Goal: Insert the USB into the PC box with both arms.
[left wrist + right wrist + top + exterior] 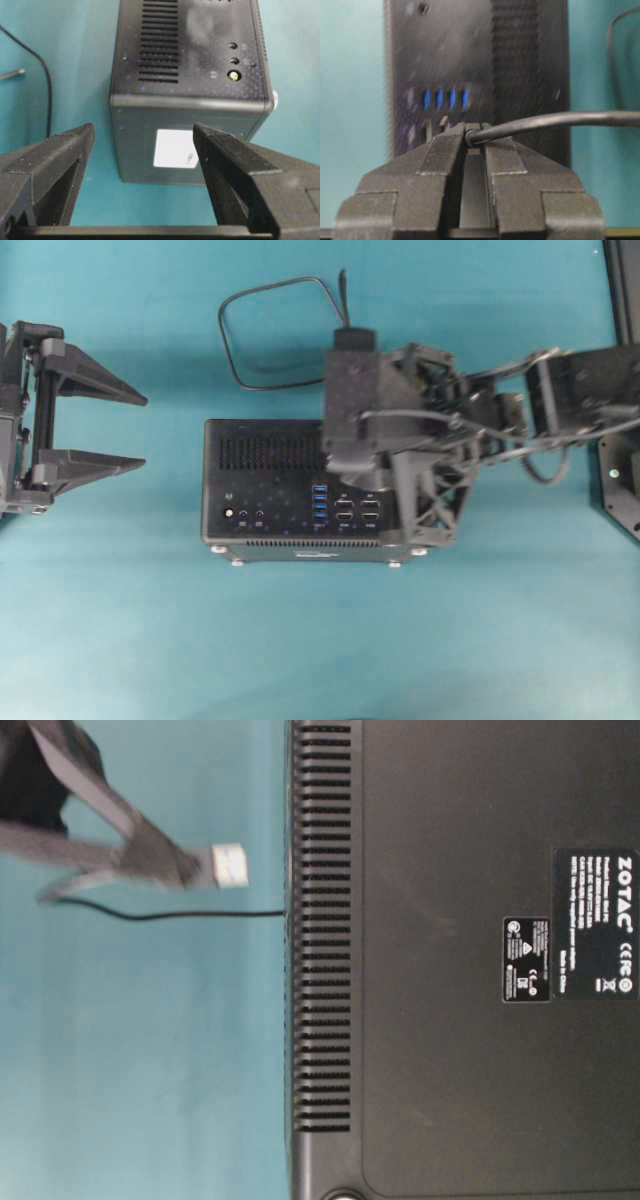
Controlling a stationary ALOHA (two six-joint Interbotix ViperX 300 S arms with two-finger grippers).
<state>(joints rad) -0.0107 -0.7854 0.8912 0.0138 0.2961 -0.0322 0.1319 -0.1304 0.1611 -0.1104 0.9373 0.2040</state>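
In the right wrist view, the right gripper [474,142] sits low in the frame with its fingers [445,155] pressed together on the plug end of the USB [555,121], whose thin black cable leaves the fingertips toward the right edge. In the table-level view the same fingers hold the plug with its pale metal tip pointing at the vented side of the PC box [460,960], close to it but not touching. Beyond the gripper, the blue ports [445,98] show blurred on the box face. Overhead, the right arm [400,430] hangs over the right part of the box at frame centre, and the cable loop lies on the teal worktop [320,640] above the box. The left gripper [95,425] is at the left edge, fingers spread wide apart, holding nothing, facing the box's left end with a gap between.
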